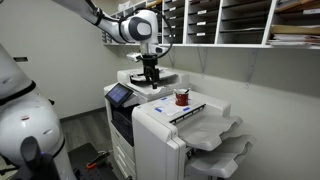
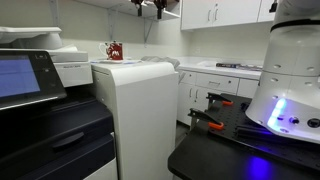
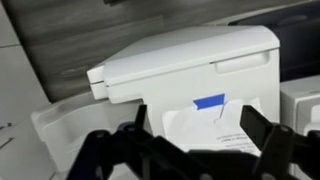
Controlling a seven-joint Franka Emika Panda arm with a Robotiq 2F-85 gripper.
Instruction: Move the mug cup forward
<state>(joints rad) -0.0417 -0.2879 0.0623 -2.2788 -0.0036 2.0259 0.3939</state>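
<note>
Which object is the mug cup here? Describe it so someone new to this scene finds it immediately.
Start at the big white printer standing below the wall shelves. On its flat top stands the mug cup. It is the only small dark red thing there, tiny against the white and grey surfaces around it.

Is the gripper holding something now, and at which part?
Nothing is held. In the wrist view the gripper is open, with only the printer showing between its jaws. The mug cup stands apart from it on the printer in both exterior views.
</note>
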